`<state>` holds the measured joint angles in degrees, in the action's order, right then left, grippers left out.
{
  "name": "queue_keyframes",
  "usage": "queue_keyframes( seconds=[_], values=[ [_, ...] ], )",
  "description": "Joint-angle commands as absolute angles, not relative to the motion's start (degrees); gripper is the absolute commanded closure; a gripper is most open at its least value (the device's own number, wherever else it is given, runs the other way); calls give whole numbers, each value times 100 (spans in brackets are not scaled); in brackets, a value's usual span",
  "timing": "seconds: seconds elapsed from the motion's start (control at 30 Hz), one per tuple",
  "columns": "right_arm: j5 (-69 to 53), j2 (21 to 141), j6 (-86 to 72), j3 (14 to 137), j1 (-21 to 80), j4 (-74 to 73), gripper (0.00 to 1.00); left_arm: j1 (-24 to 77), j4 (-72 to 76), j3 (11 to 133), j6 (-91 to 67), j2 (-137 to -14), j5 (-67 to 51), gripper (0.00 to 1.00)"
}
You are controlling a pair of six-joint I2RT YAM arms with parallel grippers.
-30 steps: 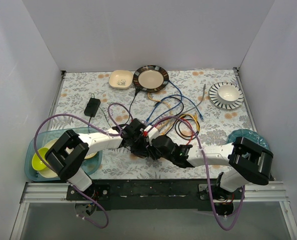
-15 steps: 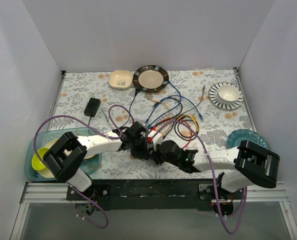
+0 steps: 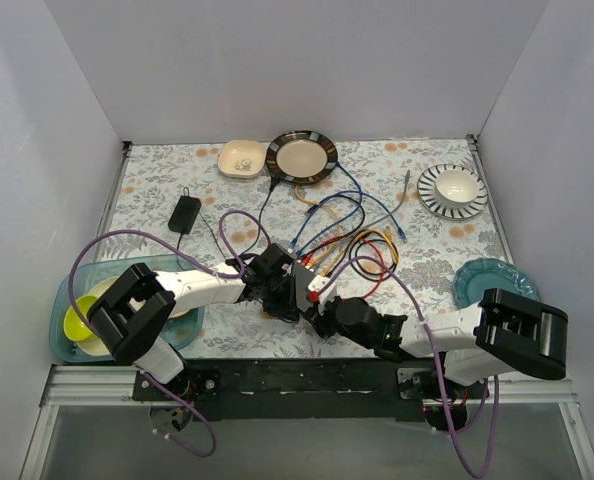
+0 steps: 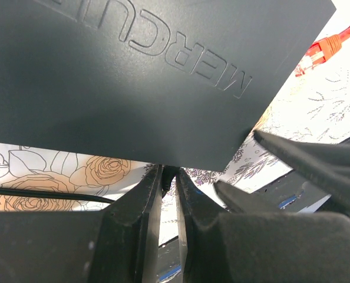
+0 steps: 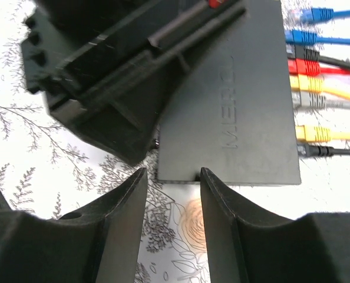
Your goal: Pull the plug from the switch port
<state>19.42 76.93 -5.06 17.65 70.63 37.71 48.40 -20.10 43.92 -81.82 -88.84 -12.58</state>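
Note:
The switch (image 3: pixel 302 283) is a flat dark grey box with raised letters on top, lying between my two grippers. It fills the top of the left wrist view (image 4: pixel 134 76). In the right wrist view (image 5: pixel 240 118), a row of plugs (image 5: pixel 304 88) in blue, red, yellow, grey and black sits in its right long edge. Their cables (image 3: pixel 347 230) fan out to the upper right. My left gripper (image 3: pixel 280 290) is shut on a black plug at the switch's edge (image 4: pixel 169 175). My right gripper (image 3: pixel 320 305) is open and empty, its tips (image 5: pixel 172 177) at the switch's near short edge.
A black adapter (image 3: pixel 185 212) with a cord lies at the left. A cream dish (image 3: pixel 242 158), a brown-rimmed plate (image 3: pixel 301 156) and a striped plate (image 3: pixel 453 190) stand at the back. A teal plate (image 3: pixel 487 275) lies at the right. A teal tray (image 3: pixel 72 330) of dishes sits near left.
My right gripper has drawn back toward the near edge and its arm has moved to the right. The left gripper has stayed on the black plug.

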Motion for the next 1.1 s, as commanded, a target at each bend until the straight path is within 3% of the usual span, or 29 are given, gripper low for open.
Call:
queue_keyframes(
  seconds=[0.0, 0.5, 0.73, 1.07],
  values=[
    [2364, 7927, -203, 1951, 7321, 4447, 52, 4922, -2452, 4280, -8104, -8983, -1345, 100],
    [3594, 9052, -378, 2364, 7523, 4035, 58, 4922, -2540, 4131, -8130, -8701, -1415, 100],
    [3832, 9325, -624, 2461, 7523, 3596, 67, 4913, -2654, 4069, -8069, -8640, -1354, 100],
    [3937, 9483, -1107, 2285, 7523, 3252, 68, 4922, -2944, 3885, -8086, -8473, -1152, 100]
  ],
)
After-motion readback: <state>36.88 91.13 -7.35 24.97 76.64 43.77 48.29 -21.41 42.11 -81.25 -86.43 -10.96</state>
